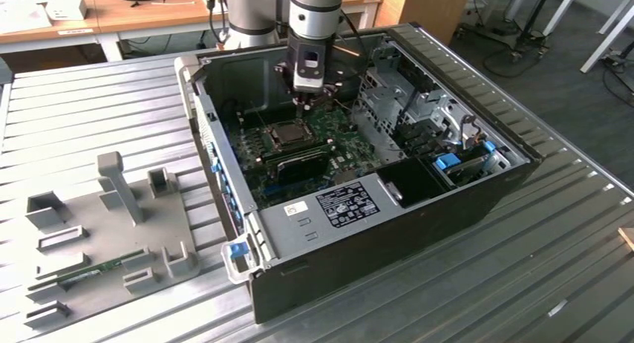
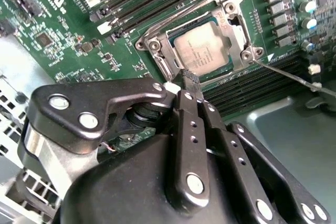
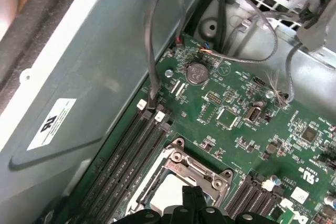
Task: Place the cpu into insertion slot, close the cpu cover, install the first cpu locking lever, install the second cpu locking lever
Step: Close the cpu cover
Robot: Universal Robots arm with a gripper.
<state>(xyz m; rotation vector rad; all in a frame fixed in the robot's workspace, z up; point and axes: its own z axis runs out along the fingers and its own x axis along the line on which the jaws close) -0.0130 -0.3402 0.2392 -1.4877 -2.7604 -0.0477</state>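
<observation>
At the edge of the cpu cover [image 2: 231, 24], poised with tool [image 2: 190, 77] pressed together. Risks skidding off the frame, scratching the cpu [image 2: 202, 51].

Open case [image 1: 396, 239] on slatted table [image 1: 515, 283]; grey jig [image 1: 148, 232] beside it, exterior view's left; wooden desk [image 1: 148, 12] behind.

Exterior view looking down steeply from well back, taking in whole open computer case [image 1: 446, 232] on slatted table [image 1: 99, 98]. Both wrist views riding close above green board [image 2: 63, 51], looking down past gripper [image 2: 191, 80], facing different ways, sharing cpu [image 2: 202, 51].
</observation>
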